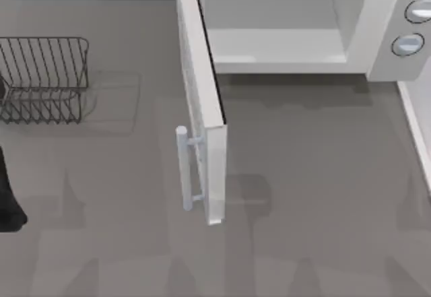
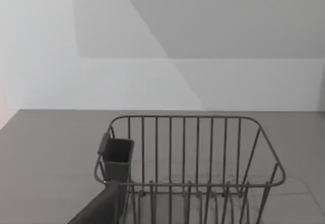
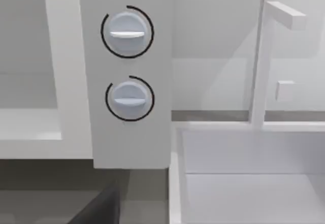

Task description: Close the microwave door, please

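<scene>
Top view: microwave door (image 1: 202, 102) open, 2 unlabelled knobs (image 1: 408, 44).

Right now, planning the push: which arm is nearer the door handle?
Left, likely. The left arm sits at the table's left edge, on the door handle's side; right claw faces the microwave knobs, beyond the open cavity.

A grey tabletop (image 1: 316, 196) spreads across the scene, mottled with soft shadows. Behind it stand plain pale walls (image 2: 152, 82) — one crossed by a slanting band of shade. A dark wire rack (image 1: 44, 78) sits at the tabletop's left; a white sink (image 3: 249, 178) with a slim faucet (image 3: 261, 61) lies at the right.
</scene>
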Available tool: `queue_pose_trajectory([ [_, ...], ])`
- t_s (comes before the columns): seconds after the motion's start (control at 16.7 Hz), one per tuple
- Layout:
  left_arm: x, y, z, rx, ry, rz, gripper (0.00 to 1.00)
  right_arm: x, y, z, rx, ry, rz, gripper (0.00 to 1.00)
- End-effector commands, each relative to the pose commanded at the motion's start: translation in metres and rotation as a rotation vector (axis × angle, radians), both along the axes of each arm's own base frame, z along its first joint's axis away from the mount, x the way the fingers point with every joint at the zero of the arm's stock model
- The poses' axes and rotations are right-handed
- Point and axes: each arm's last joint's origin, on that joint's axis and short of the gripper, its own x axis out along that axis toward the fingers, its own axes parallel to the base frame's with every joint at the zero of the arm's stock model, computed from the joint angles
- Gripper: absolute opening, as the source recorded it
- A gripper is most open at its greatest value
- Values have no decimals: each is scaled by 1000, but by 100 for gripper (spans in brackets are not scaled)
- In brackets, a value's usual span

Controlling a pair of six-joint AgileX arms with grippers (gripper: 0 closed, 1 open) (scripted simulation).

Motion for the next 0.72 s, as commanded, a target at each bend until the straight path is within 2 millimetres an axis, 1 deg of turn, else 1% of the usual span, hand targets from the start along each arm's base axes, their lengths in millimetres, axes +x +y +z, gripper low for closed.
queue_pose_trajectory([
  [0.18,0,0,2,4,6,-4,100,0,0,0,0,0,0,100],
  [0.36,0,-3,20,45,58,-42,100,0,0,0,0,0,0,100],
  [0.54,3,-7,54,120,152,-118,100,0,0,0,0,0,0,100],
  [0.72,15,-14,97,220,273,-232,100,0,0,0,0,0,0,100],
])
